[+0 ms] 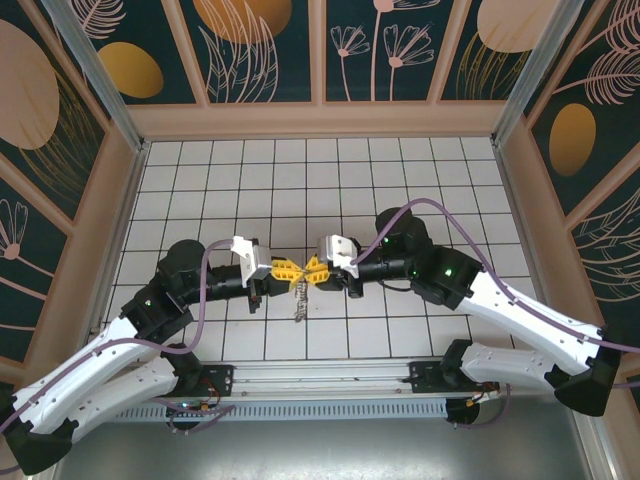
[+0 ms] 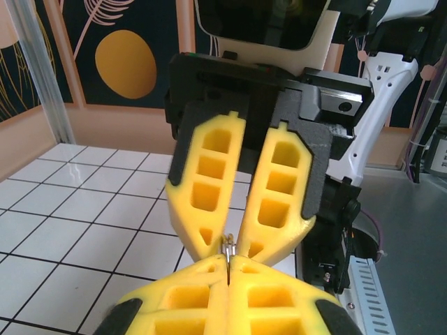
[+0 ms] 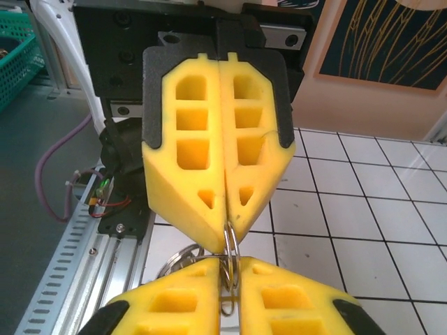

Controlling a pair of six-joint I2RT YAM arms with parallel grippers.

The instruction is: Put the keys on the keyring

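**Both grippers pinch the ring nose to nose, keys dangling on the near side**

From above, the two arms meet over the middle of the white tiled floor (image 1: 420, 190). The left gripper (image 1: 291, 270) and right gripper (image 1: 311, 270), both with yellow honeycomb fingers, point straight at each other, tips touching. The small silvery metal keys (image 1: 298, 301) trail in a short bunch just near of that meeting point. Whether they hang free or rest on a tile cannot be told. Facing each other like this probably lets one gripper steady the ring while the other works on it.

In the left wrist view, the left gripper's own fingers are pressed flat together at the bottom edge. A sliver of the thin brownish-grey wire keyring (image 2: 228, 249) stands up from their seam. It rises into the tips of the right gripper, whose fingers slant into a narrow V and almost meet on the metal.

In the right wrist view, the left gripper sits far and above with its fingers tight together, the wire loop emerging from their point. The loop runs down into the slim slit between the right gripper's near fingers, so both appear clamped on the ring. A pale curved metal edge (image 3: 183, 257) shows just left of it, too little to identify.
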